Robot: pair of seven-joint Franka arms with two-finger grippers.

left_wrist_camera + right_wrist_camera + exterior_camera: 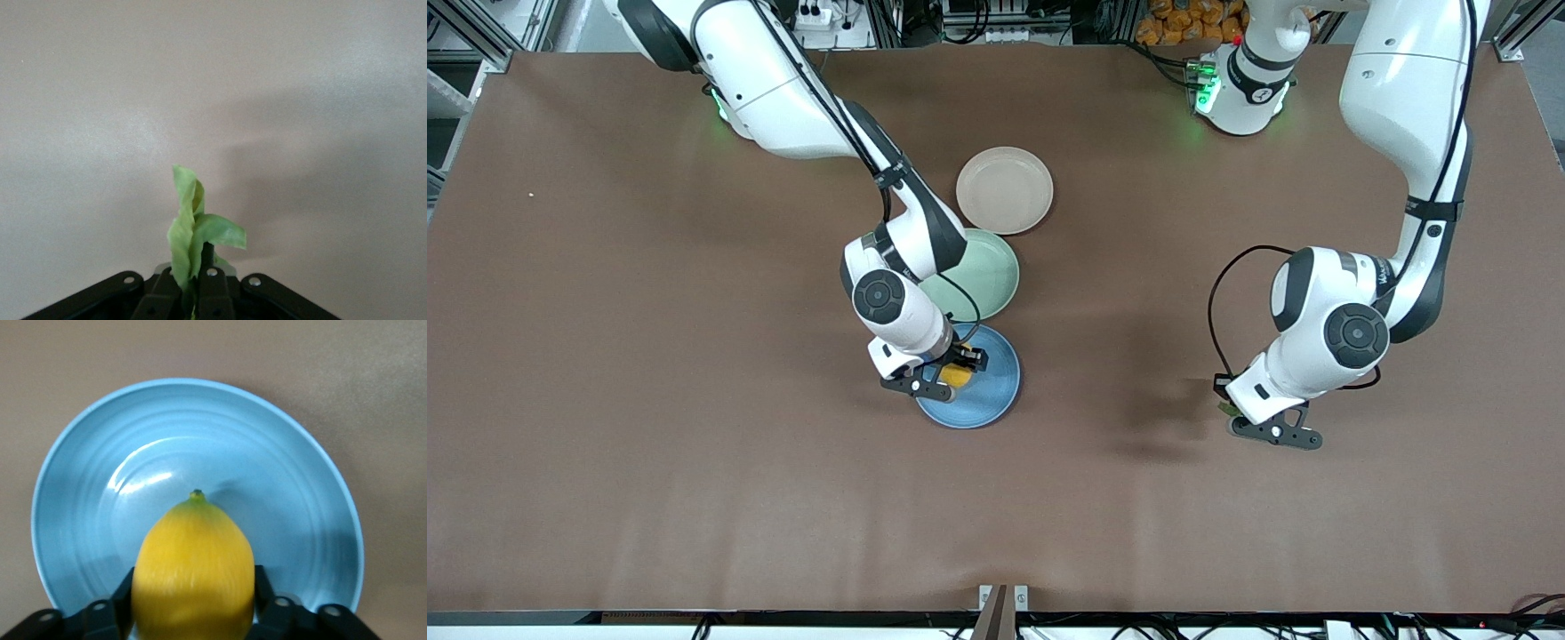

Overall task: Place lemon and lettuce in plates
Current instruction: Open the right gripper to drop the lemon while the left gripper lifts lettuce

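I am holding the right pincer [959, 366] over the blue plate [996, 391], and its fingers are flanking the lemon [193, 577]; from the wrist picture they look to be touching the fruit's sides, though I cannot tell whether they are gripping firmly or starting to let go. The lemon is sitting over the plate's inner part, toward the rim on the right arm's end rather than dead centre.

My left pincer [1232, 411] is hanging above bare bench [694, 498] toward the left arm's end, well apart from all three plates, pressed together and pinching the lettuce [193, 233], whose leaf is sticking up floppy out of the jaws.

What I am worrying about: an oval lemon released from any height could roll across the shallow plate and off its low rim. The lettuce is thin and limp, so it may slip out during the carry or cling to a finger on release. The beige plate [1005, 189] is lying just beside the green plate [983, 276] and near the right arm, so I judge the left arm's reach risks crowding it.
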